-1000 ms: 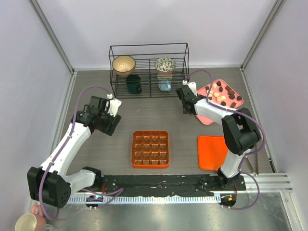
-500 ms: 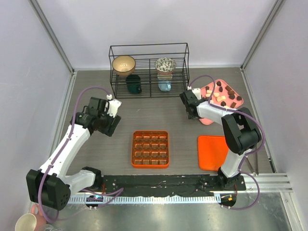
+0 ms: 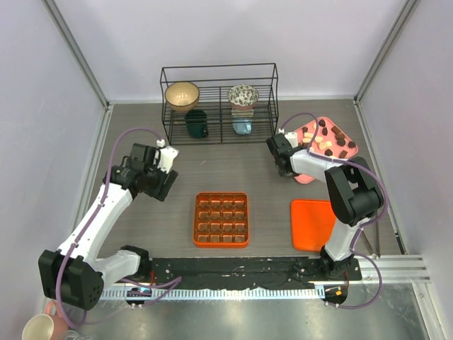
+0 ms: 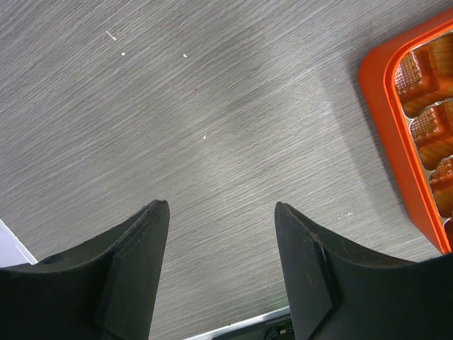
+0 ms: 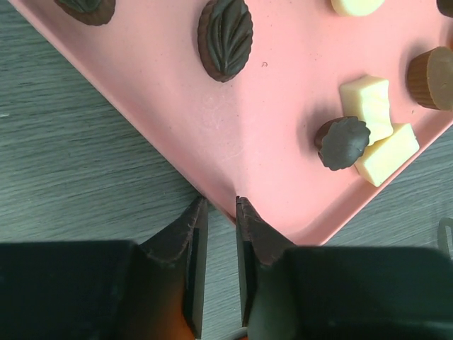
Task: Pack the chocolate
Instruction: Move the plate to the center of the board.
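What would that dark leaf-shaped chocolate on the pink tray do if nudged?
The dark leaf-shaped chocolate lies flat, so it would probably slide rather than roll. The smooth pink tray likely offers little grip. Its ribbed top looks thin, perhaps fragile.

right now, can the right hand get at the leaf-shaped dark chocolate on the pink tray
Probably yes. The right hand seems to pinch the pink tray rim, and the leaf-shaped dark chocolate lies just ahead with only bare tray between. It would need to let go first.

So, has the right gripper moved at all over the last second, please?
Yes: the right gripper shifted slightly right, away from the wire rack, onto the pink tray edge.
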Tool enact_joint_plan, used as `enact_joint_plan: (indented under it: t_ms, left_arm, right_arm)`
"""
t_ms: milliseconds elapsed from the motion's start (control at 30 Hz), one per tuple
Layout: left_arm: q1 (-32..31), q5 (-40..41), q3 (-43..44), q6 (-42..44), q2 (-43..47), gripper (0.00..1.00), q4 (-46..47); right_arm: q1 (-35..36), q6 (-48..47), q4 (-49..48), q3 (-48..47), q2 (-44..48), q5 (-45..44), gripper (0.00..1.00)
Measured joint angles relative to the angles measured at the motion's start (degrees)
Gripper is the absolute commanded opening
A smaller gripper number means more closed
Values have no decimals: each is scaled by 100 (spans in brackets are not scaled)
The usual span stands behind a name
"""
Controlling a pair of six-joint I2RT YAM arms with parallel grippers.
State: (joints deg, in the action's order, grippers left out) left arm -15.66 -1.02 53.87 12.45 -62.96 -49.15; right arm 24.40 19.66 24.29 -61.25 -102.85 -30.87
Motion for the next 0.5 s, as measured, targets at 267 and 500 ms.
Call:
enact_joint_plan:
  t_ms: [267, 500]
  left_arm:
    - [0, 0, -9, 2, 61, 66, 2]
    - [0, 15, -79, 20, 118, 66, -2]
  right_arm:
    - [-9, 118, -59, 28, 35, 142, 8]
    - [210, 448, -118, 52, 76, 247, 8]
